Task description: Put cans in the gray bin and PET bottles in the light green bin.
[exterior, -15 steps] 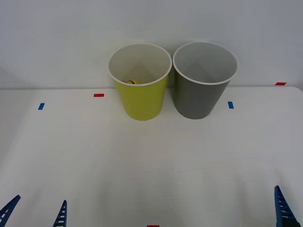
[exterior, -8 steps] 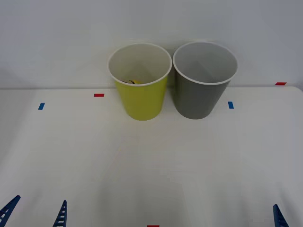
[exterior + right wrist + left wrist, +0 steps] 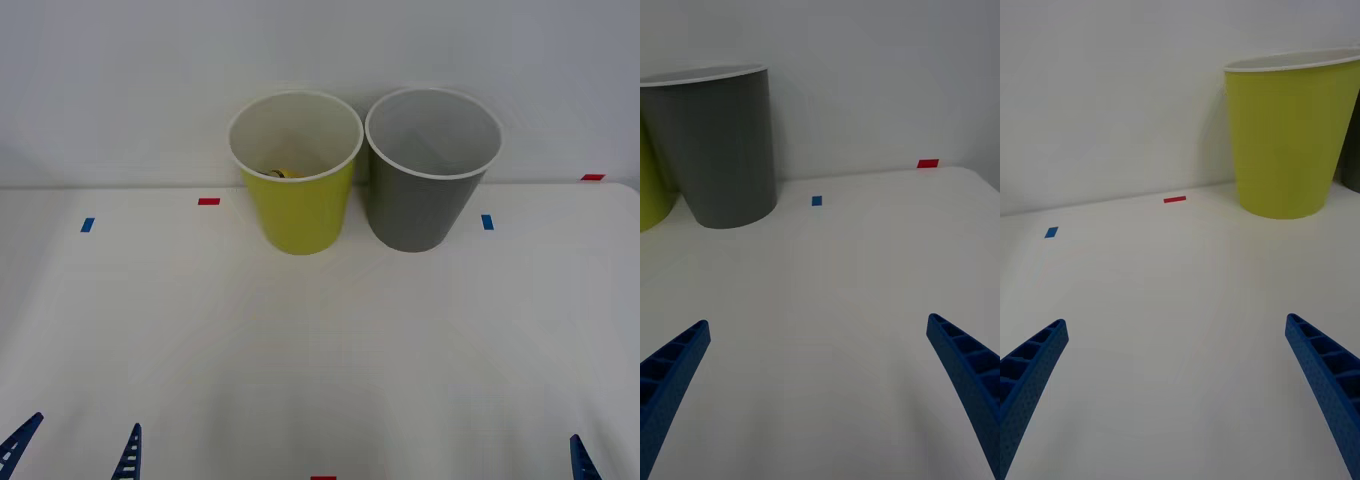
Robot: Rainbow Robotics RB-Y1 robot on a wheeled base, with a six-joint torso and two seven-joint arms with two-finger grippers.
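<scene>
Sorting looks finished, both arms parked at the near edge
Yellow-labelled bottle lies inside lime plastic bin ahead of wide-open left gripper; dark gray plastic bin ahead of wide-open right gripper

Even, soft light falls from overhead on my white table, bright with no glare. The light green bin and the gray bin beside it cast only faint, short shadows onto the wall behind them and around their bases. The gray bin's inside is shaded pale grey, darker toward its bottom. Edges stay sharp at the bins; my blue fingers nearest the lens look slightly soft
</scene>
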